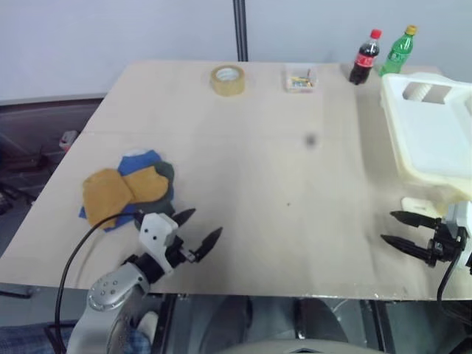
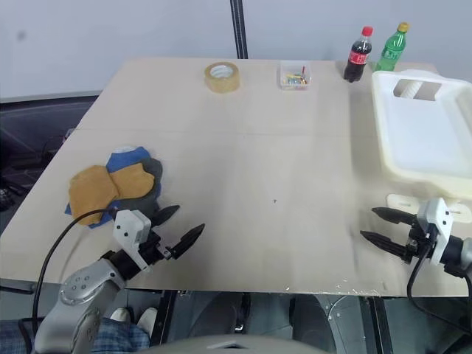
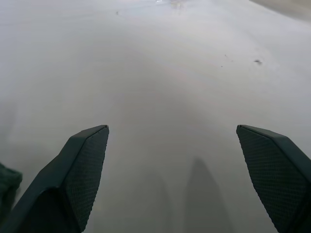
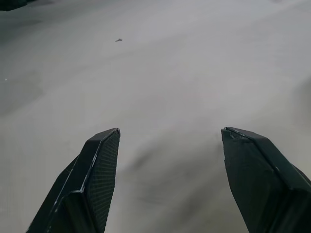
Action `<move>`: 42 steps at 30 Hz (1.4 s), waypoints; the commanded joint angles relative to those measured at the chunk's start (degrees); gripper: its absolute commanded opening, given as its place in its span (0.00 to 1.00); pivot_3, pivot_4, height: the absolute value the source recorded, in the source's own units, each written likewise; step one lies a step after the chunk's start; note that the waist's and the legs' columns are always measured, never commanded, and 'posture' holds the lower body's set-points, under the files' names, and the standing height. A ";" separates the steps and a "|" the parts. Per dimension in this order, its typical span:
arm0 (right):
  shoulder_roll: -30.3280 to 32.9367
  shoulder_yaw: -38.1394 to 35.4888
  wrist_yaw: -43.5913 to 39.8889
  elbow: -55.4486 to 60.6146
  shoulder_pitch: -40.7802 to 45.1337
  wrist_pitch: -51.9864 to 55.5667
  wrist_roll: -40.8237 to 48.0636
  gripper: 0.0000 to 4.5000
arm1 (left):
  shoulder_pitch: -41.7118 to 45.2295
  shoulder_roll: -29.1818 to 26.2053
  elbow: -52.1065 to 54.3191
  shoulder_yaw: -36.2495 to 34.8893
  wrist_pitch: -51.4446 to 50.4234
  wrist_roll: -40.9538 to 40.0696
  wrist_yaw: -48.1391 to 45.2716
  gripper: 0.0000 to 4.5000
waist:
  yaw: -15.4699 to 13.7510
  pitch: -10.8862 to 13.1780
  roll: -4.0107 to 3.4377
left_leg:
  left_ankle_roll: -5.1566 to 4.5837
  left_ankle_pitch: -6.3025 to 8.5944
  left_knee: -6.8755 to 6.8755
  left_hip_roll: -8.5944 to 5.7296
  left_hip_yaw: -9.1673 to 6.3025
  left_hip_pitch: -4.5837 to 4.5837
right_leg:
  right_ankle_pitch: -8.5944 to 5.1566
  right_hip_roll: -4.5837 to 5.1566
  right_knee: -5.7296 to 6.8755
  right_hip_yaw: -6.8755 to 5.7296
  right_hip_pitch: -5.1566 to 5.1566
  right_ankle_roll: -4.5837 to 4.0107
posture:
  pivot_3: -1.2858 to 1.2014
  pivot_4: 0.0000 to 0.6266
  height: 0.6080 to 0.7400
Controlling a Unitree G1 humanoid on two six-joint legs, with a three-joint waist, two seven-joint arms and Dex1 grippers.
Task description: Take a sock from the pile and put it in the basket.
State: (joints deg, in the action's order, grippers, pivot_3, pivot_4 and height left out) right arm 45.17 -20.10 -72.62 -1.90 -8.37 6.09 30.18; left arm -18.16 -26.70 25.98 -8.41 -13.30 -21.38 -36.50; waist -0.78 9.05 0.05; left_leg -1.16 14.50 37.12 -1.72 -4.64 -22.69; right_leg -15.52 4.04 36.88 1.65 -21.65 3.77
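Note:
The pile (image 1: 125,190) of overlapping mustard-yellow, blue and dark grey socks lies on the left part of the wooden table (image 1: 258,169). My left gripper (image 1: 202,226) hovers open just right of and nearer than the pile, with nothing between its fingers (image 3: 82,165). The cream-white basket (image 1: 431,133) stands at the table's right edge. My right gripper (image 1: 390,228) is open and empty just in front of the basket, pointing left over bare table. A dark sock edge (image 3: 7,182) peeks beside the left finger in the left wrist view.
At the table's far edge stand a roll of tape (image 1: 228,80), a small clear box of coloured bits (image 1: 300,79), a cola bottle (image 1: 365,57) and a green bottle (image 1: 397,50). A small cream piece (image 1: 424,205) lies in front of the basket.

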 commanded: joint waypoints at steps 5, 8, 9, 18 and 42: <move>-1.96 2.84 1.03 17.98 2.66 8.29 11.03 0.76 | 2.24 1.82 1.73 -1.65 -2.26 -0.08 5.42 1.00 | -0.01 0.01 -0.03 | 0.00 0.00 0.05 0.02 -0.02 0.01 | 0.00 -0.01 0.10 0.01 -0.01 0.01 | 0.52 0.24 0.99; -1.81 4.25 0.63 21.88 3.54 10.00 12.89 0.76 | 3.10 2.31 1.97 -2.47 -3.46 -0.34 7.04 1.00 | -0.15 0.02 0.02 | 0.00 0.00 0.12 -0.01 -0.11 -0.05 | 0.00 -0.01 0.10 -0.08 0.00 0.01 | 0.52 0.24 0.99; -1.86 4.50 0.59 22.50 3.90 10.28 13.25 0.76 | 3.12 2.24 1.98 -2.53 -3.51 -0.18 7.21 1.00 | -0.10 0.02 0.02 | 0.00 0.00 0.12 -0.03 -0.11 -0.05 | 0.00 -0.01 0.10 -0.09 0.00 0.01 | 0.52 0.24 0.99; -2.33 5.82 -2.46 20.12 7.45 8.33 12.20 0.76 | 2.39 2.98 3.40 -3.42 -2.61 1.24 9.88 1.00 | -0.04 0.02 0.03 | 0.00 0.00 0.12 -0.02 -0.09 -0.04 | 0.01 -0.01 0.12 -0.08 0.00 0.01 | 0.52 0.24 0.99; -2.93 9.77 -8.32 10.32 14.19 6.11 9.02 0.76 | -7.45 -1.60 5.23 -25.01 -6.75 6.90 16.29 1.00 | -0.17 0.08 0.13 | 0.00 0.00 0.16 -0.04 -0.10 -0.02 | 0.00 -0.01 0.18 -0.11 0.00 -0.01 | 0.52 0.24 0.99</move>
State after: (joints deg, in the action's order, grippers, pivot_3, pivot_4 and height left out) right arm 42.33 -9.46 -80.47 7.68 5.89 13.16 38.87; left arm -26.47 -26.94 32.99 -31.19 -22.55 -16.70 -20.37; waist -0.95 9.13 0.19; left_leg -1.16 14.50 37.28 -1.75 -4.77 -22.71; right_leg -15.53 4.05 37.06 1.52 -21.64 3.76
